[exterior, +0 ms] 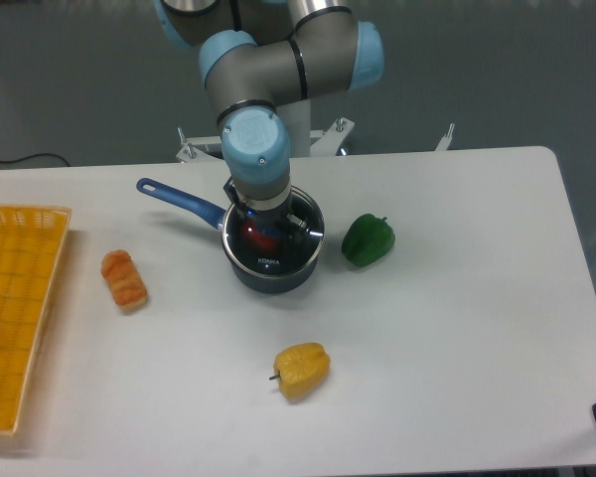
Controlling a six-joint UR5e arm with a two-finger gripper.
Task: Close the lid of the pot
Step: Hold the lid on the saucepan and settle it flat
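Observation:
The dark blue-grey pot (275, 280) stands at the table's middle, its bright blue handle (179, 199) pointing back left. The clear glass pot lid (281, 256) with white lettering lies over the pot's mouth, almost level, its rim reaching slightly past the pot's right edge. A red object (261, 238) shows through the glass. My gripper (267, 229) reaches straight down onto the lid's centre. The blue wrist hides the knob and most of the fingers, and the gripper appears open around the lid's knob.
A green pepper (368, 239) lies just right of the pot. A yellow pepper (302, 369) sits nearer the front edge. An orange ridged item (124, 278) lies to the left, and a yellow mesh tray (15, 318) fills the left edge.

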